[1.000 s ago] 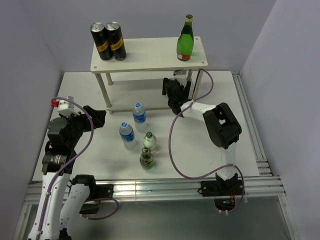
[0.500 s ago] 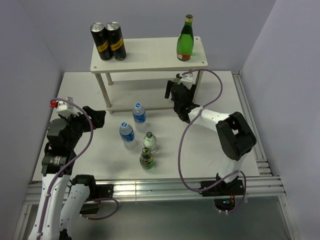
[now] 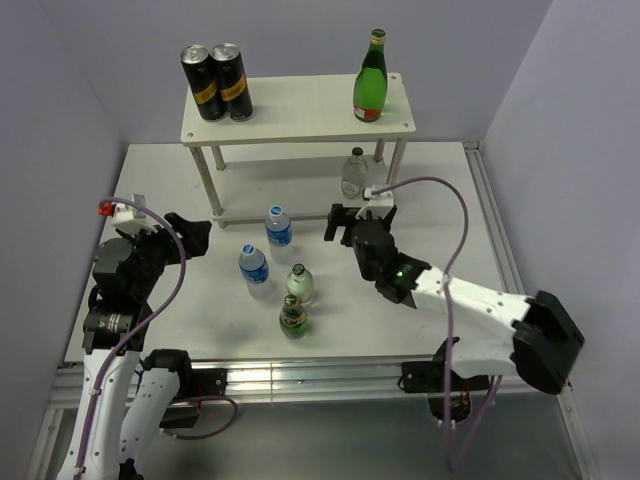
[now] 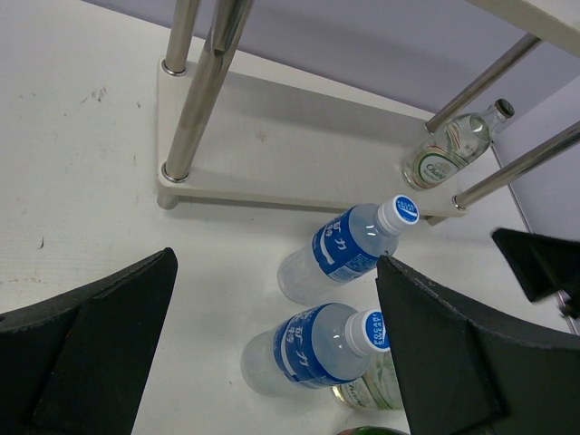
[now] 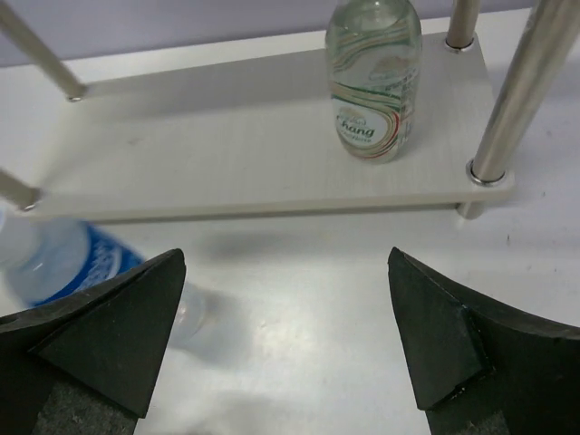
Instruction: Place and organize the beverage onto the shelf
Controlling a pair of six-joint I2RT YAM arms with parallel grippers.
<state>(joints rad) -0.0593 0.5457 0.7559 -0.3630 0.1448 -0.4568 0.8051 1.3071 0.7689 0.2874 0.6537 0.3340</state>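
Note:
The cream-white two-tier shelf (image 3: 300,110) stands at the back. Its top board holds two black cans (image 3: 217,82) and a green bottle (image 3: 370,78). Its lower board (image 5: 227,172) holds a clear glass bottle (image 3: 354,173), also seen in the right wrist view (image 5: 373,77) and the left wrist view (image 4: 450,154). Two blue-label water bottles (image 3: 279,227) (image 3: 254,267), a clear bottle (image 3: 299,284) and a green bottle (image 3: 293,317) stand on the table. My right gripper (image 3: 347,220) is open and empty in front of the shelf. My left gripper (image 3: 195,236) is open and empty, left of the water bottles (image 4: 349,243) (image 4: 313,349).
Metal rails (image 3: 500,260) run along the table's right and near edges. Purple walls close in the back and sides. The right arm's cable (image 3: 450,230) loops over the table's right half.
My right gripper has drawn back from under the shelf toward the table's middle, leaving the clear glass bottle standing on the lower board. The left arm has not moved.

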